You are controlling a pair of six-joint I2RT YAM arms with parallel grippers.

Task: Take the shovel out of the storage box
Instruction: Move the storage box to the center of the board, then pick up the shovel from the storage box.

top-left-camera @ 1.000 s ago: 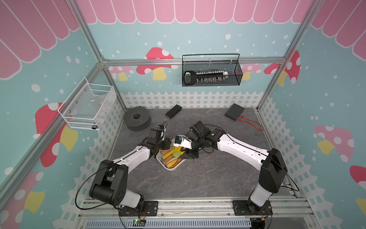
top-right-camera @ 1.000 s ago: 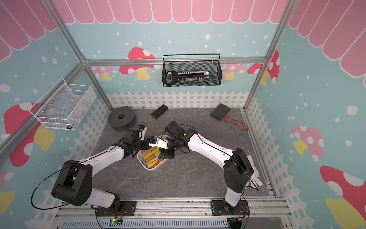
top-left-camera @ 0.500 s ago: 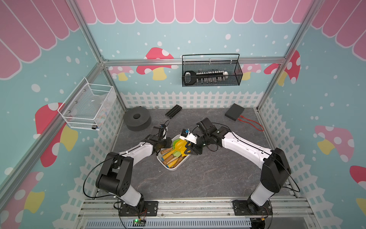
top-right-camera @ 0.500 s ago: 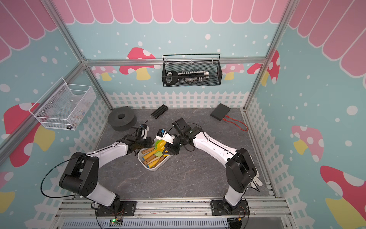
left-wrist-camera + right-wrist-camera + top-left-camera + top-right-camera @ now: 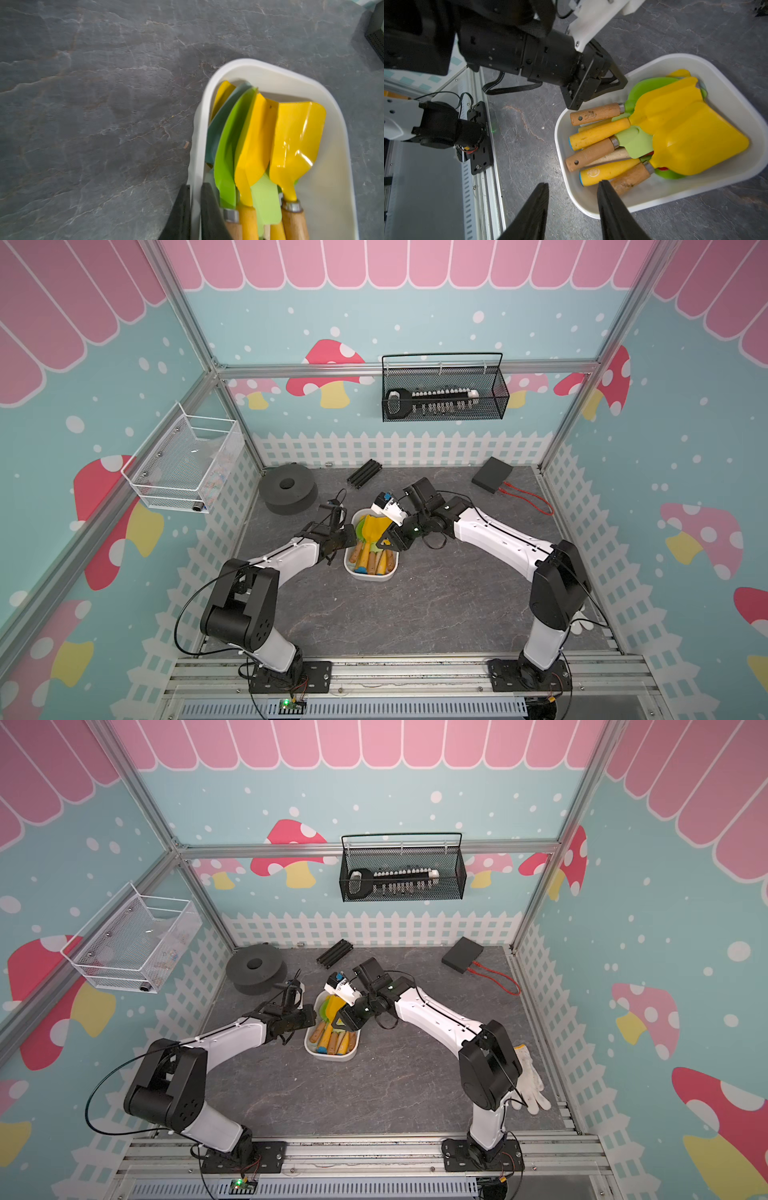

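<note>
Left jaws newly astride storage box (image 5: 202, 124)

I see the shallow white storage box (image 5: 685, 188) flat on the grey tabletop (image 5: 374, 614), approx. center. The big yellow shovel (image 5: 695, 141) lies atop the other shovels (image 5: 600, 133) inside.

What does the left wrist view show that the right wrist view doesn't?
Left wrist only: the wall of the shallow white plastic storage box pinched between the two fingers of the left gripper. Right wrist only: the wooden and yellow handle ends and the right gripper, open and empty. Both: the box and the yellow and green shovel blades.
</note>
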